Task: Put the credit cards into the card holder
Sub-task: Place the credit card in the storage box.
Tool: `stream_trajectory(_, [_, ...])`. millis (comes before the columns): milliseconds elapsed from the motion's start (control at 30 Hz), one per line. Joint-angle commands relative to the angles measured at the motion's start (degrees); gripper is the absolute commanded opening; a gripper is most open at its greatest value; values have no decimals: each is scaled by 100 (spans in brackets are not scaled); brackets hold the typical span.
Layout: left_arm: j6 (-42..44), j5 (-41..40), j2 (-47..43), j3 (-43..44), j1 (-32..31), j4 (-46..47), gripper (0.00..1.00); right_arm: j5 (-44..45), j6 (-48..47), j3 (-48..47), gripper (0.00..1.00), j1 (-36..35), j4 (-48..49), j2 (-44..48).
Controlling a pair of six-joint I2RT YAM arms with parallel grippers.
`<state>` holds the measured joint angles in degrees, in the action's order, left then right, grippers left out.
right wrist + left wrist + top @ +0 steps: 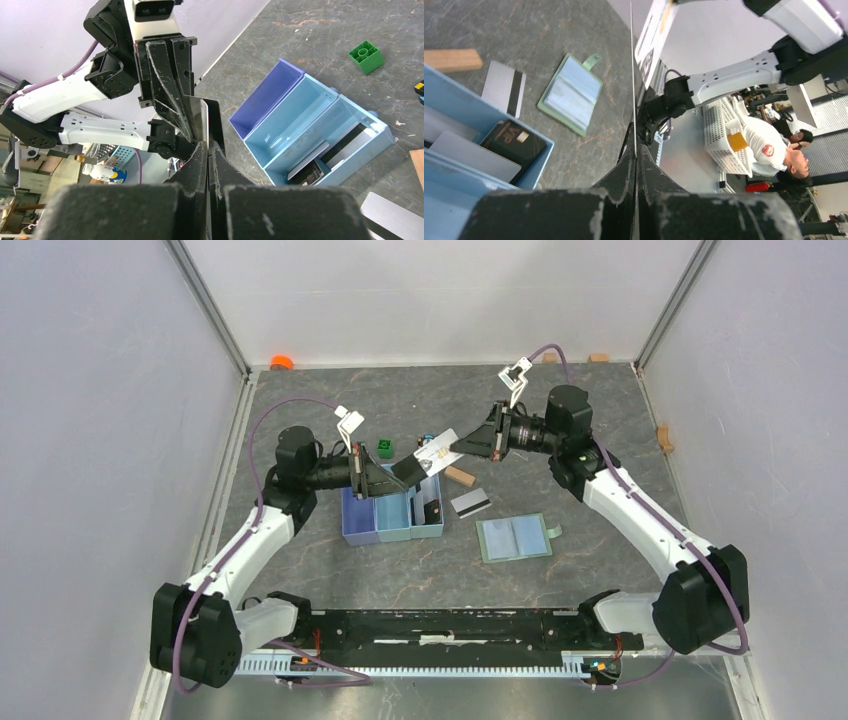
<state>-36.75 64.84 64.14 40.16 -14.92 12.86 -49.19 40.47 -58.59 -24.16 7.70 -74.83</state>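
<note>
Over table (400, 570), raised left end effector (404, 470) and right end effector (459, 447) tight on card (432, 452)

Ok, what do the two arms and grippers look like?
The left arm and right arm share white link shells and black joint housings. A purple cable loops along each. The left gripper and right gripper have black wedge-shaped fingers, scuffed pale at the edges.

Robotics lab cell, white panel walls (100, 390), aluminium corner posts (213, 310), grey stone-look tabletop (400, 575), two white arms (250, 535) bolted to a black rail (450, 625) — past the enclosure a seated person in a white T-shirt (769, 145), white plastic basket (719, 125)
</note>
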Motion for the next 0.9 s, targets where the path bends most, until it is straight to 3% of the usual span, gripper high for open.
stream_trajectory(0, [1027,-593,1,383,-2,-1341,2,-71,-300,-78,0,111,-177,243])
stream_trajectory(67, [1443,-1272,185,631,-2,-2202,2,155,-544,-115,0,168,-508,295])
stream_trajectory(167, [1732,-2380,599,981,-20,-3166,2,1024,-1319,-460,0,188,-1845,290])
stream_trajectory(333, [1368,-3241,1012,1128,-333,-3327,2,2007,-1772,-502,0,188,-2805,284])
stream_trajectory(633, [1396,-4592,1712,1684,-1368,-4120,2,2670,-2054,-417,0,184,-3355,423])
stream_trajectory(867, [1219,-5495,1719,1750,-1918,-4590,3,2769,-2085,-274,0,183,-3390,498])
